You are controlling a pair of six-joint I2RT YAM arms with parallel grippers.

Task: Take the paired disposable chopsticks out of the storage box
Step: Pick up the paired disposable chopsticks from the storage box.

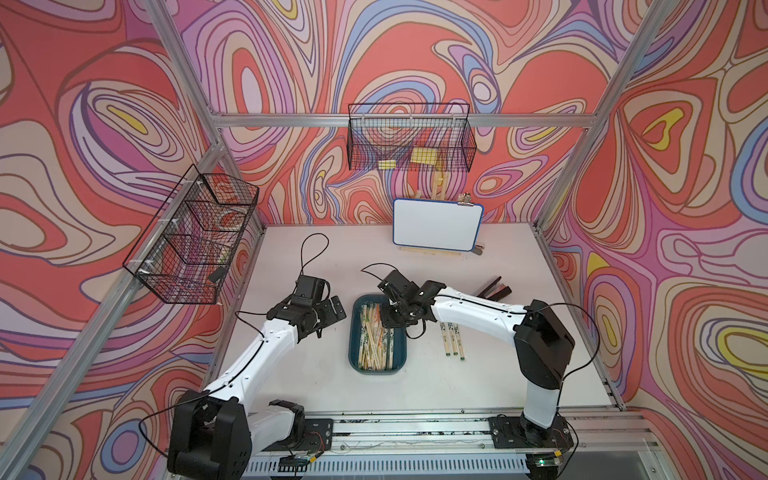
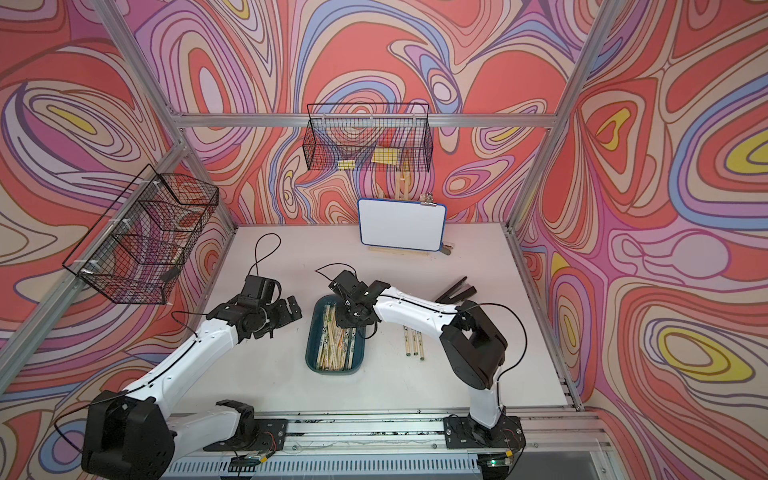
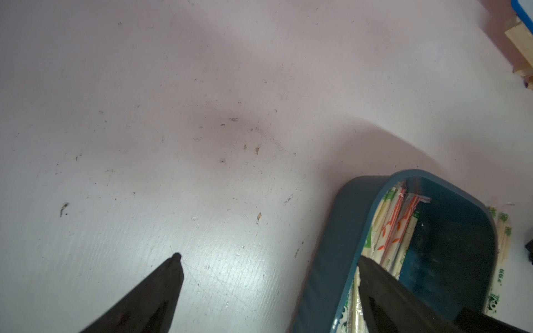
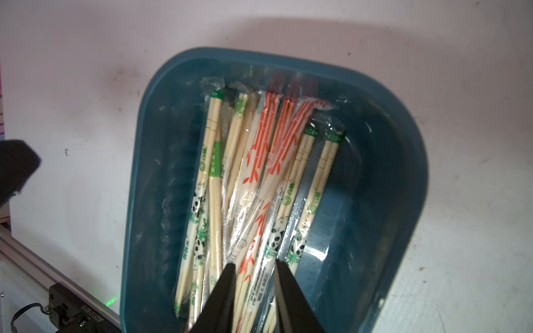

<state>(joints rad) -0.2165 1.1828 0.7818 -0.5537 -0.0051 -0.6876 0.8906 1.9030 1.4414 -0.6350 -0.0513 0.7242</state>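
Chopstick pairs (image 4: 259, 173) lay in storage box (image 4: 389, 173), long axes along box length, running straight ahead of your right gripper (image 4: 253, 265). Its jaws stood narrowly apart astride sleeve ends, grip unconfirmed. Left gripper (image 3: 271, 259) gaped wide beside box wall.

Both top views: bright, even overhead light; table (image 1: 415, 395) washed pale, only soft shadows under the arms. Wide-angle stretch: frame posts (image 1: 606, 104) splay toward the corners.

Left wrist view: dimmer, pinkish cast, broad soft shadow; left gripper (image 3: 269, 256) blurred.

Right wrist view: brighter, glare on the sleeves of the paired disposable chopsticks (image 4: 259, 173) and on the storage box (image 4: 389, 144); right gripper (image 4: 253, 263) out of focus.
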